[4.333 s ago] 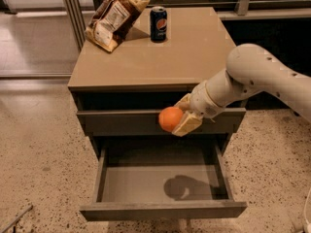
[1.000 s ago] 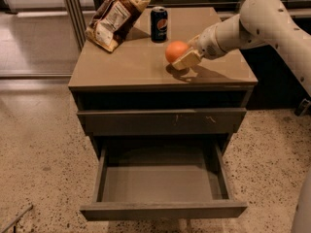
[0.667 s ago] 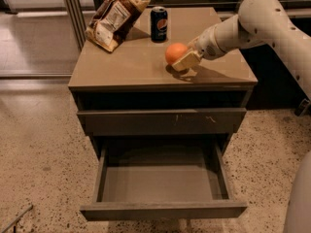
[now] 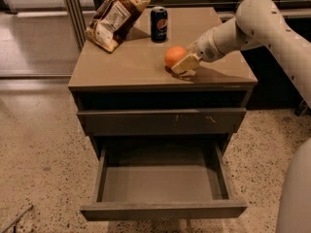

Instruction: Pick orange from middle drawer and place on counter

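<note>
Camera view: the hand (image 4: 181, 62) grips the orange (image 4: 173, 55), which sits on the counter (image 4: 126, 68).

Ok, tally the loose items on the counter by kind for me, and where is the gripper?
orange: 1
soda can: 1
snack bag: 1
Total: 3, all on the counter.
The gripper is right against the orange, on its right side, low over the counter.
</note>
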`<action>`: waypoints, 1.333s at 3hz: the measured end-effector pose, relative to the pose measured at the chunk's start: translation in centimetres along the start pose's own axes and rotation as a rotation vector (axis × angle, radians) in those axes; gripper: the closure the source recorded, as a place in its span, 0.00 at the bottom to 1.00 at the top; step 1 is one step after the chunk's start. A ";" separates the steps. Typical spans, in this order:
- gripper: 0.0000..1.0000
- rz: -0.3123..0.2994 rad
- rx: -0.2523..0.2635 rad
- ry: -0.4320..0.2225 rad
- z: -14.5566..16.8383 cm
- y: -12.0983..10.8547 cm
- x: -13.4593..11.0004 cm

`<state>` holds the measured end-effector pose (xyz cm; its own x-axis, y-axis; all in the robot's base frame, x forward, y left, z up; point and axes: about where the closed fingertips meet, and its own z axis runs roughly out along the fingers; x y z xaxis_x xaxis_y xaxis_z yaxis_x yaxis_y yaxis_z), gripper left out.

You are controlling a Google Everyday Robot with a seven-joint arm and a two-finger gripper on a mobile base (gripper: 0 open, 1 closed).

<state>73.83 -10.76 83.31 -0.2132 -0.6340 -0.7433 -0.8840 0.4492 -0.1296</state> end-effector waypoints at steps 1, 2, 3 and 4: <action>0.81 0.000 0.000 0.000 0.0 0.0 0.0; 0.58 0.000 0.000 0.000 0.0 0.0 0.0; 0.34 0.000 0.000 0.000 0.0 0.0 0.0; 0.11 0.000 0.000 0.000 0.0 0.0 0.0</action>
<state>73.83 -10.75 83.30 -0.2132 -0.6340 -0.7433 -0.8841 0.4491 -0.1294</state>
